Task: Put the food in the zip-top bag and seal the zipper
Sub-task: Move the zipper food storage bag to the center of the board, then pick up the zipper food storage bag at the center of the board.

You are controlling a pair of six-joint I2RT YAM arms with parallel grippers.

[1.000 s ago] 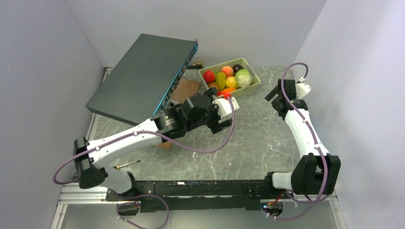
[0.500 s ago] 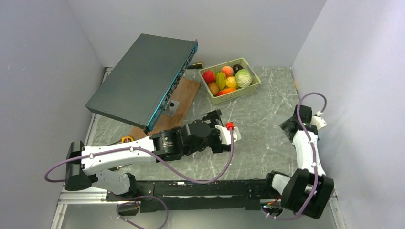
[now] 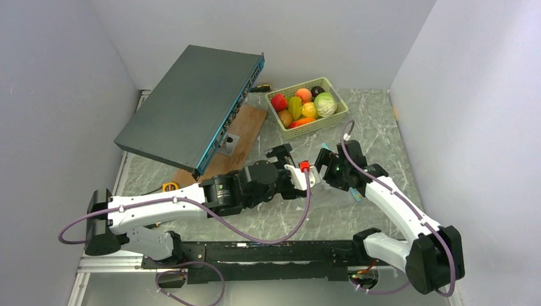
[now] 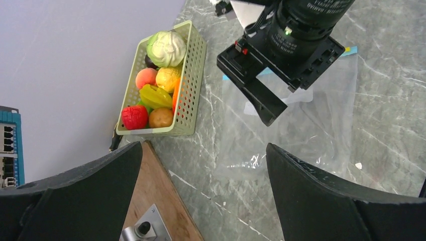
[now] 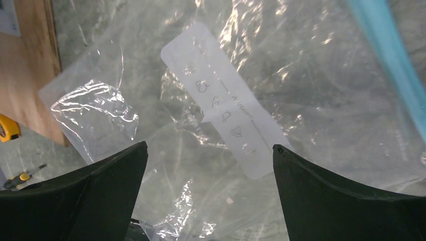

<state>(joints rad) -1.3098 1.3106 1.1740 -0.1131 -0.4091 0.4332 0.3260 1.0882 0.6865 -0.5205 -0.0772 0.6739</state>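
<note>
Both sets of jaws stand wide apart, empty. The right gripper [image 5: 208, 148] hovers over the flat zip-top bag [image 5: 301, 100], its zipper [image 5: 387, 55] at two o'clock. The food [image 4: 168, 78] sits in a basket [image 4: 193, 85] at eleven o'clock from the left gripper [image 4: 203, 150].

Grey marble table [image 3: 376, 127], green basket [image 4: 191, 83], zip-top bag [image 4: 326, 113], wooden board [image 3: 247, 123]

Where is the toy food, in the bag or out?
Out. The food sits in the green basket; the clear bag lies flat and empty.
</note>
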